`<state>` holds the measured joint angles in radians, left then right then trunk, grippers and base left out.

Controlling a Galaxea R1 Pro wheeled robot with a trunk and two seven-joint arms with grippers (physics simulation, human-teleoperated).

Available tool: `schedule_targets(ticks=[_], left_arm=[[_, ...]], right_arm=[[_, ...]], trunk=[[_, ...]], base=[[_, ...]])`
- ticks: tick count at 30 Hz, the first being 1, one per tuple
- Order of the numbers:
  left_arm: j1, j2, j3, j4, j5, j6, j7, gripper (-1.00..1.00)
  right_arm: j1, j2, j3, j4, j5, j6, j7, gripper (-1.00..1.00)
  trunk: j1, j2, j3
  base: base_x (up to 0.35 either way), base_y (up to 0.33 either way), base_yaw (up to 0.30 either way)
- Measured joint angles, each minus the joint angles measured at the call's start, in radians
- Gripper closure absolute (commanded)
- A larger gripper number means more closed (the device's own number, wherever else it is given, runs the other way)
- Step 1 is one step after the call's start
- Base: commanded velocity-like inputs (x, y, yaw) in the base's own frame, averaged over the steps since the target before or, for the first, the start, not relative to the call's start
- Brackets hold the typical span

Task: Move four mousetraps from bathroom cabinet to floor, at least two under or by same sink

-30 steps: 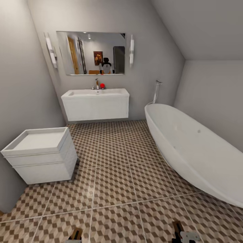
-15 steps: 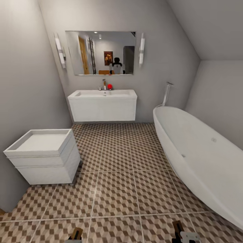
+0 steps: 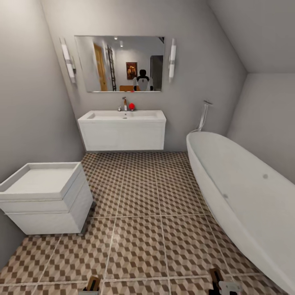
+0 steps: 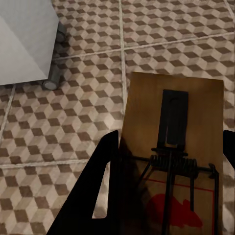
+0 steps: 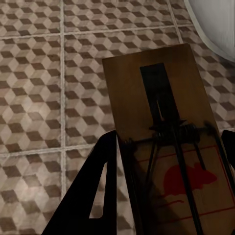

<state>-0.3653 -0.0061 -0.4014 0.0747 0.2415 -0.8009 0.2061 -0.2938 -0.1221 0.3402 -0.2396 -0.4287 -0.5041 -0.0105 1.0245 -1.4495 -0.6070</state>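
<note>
- Right now, in the head view, the robot is facing into the bathroom with the sink (image 3: 122, 130) on the far wall under a mirror (image 3: 119, 63), the bathtub (image 3: 241, 200) running along its right side and a small white drawer unit (image 3: 45, 198) at its left. The bathroom floor (image 3: 143, 229) is lying open between them. The left end effector (image 3: 92, 284) and right end effector (image 3: 221, 282) are just poking in at the bottom edge, each showing a sliver of tan wood; both seem to be carried low and forward so the loads can be set down near the basin.
- In the left wrist view, the left end effector (image 4: 169, 186) is gripping the left mousetrap (image 4: 174, 147) by its two long edges, a dark finger (image 4: 93, 196) pressing on one side. The board's long axis is running straight out along the fingers, bare wooden end leading, spring and red mouse print sitting back by the palm. It is hanging above the tiles, near a caster of the drawer unit.
- In the right wrist view, the right end effector (image 5: 171, 186) is clamping the right mousetrap (image 5: 161, 132) the same way, long axis out ahead but skewed slightly, plain end foremost, close to the tub's white rim. The other two traps are probably waiting in the cabinet.
</note>
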Motion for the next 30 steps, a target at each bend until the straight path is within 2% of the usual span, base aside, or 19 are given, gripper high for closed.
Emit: schedule_targets(ticks=[30], left_arm=[[0.0,0.0,0.0,0.0,0.0,0.0,0.0,1.0]], right_arm=[[0.0,0.0,0.0,0.0,0.0,0.0,0.0,1.0]], trunk=[[0.0,0.0,0.0]], base=[[0.278,0.0,0.0]])
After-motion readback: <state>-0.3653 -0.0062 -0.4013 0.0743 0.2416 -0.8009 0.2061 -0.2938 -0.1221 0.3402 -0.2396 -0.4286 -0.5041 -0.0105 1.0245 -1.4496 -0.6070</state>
